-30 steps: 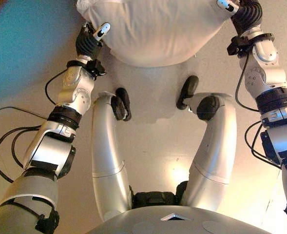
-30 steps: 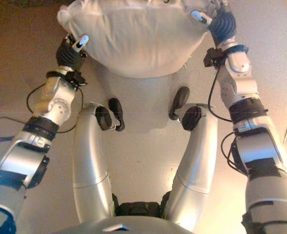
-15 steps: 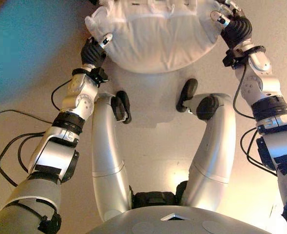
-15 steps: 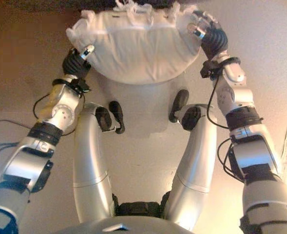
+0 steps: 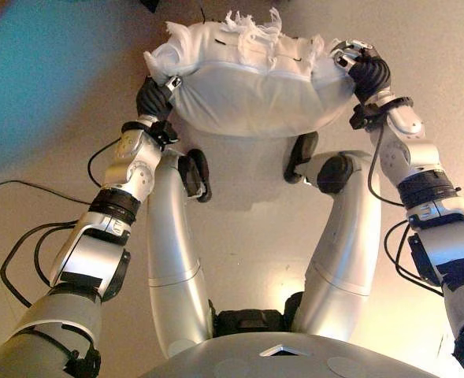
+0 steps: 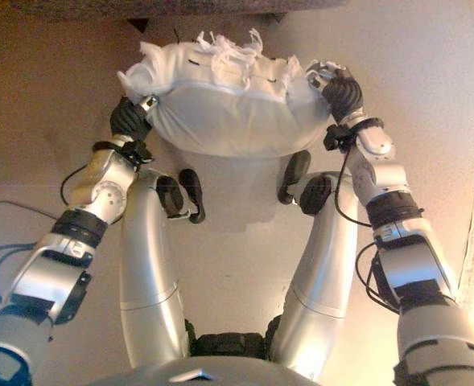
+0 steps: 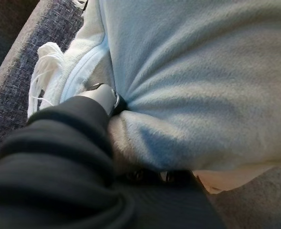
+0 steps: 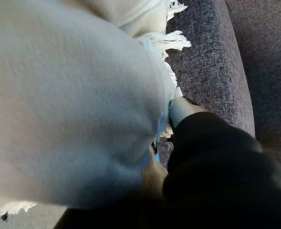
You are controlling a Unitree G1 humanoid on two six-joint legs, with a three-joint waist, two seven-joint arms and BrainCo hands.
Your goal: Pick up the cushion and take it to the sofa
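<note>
- Overhead, both arms reach forward and up, one white cushion [image 5: 255,98] carried between them, clear of the floor [image 5: 247,236].
- Left hand [image 5: 154,96] presses into the cushion's left end; its own wrist view shows the thumb [image 7: 103,97] dug into the fabric, which creases around it, while the other fingers lie under the cushion, and that hand is closed on it.
- Right hand [image 6: 340,87] clamps the right end, fingers curled over the fringed corner.
- One cushion only, with a tasselled fringe [image 6: 224,48] along its far edge.
- One sofa [image 8: 212,62], in dark grey woven cloth, sits just beyond the cushion; its front edge shows at the top of the right eye view, and the fringe hangs next to it in both wrist views.
</note>
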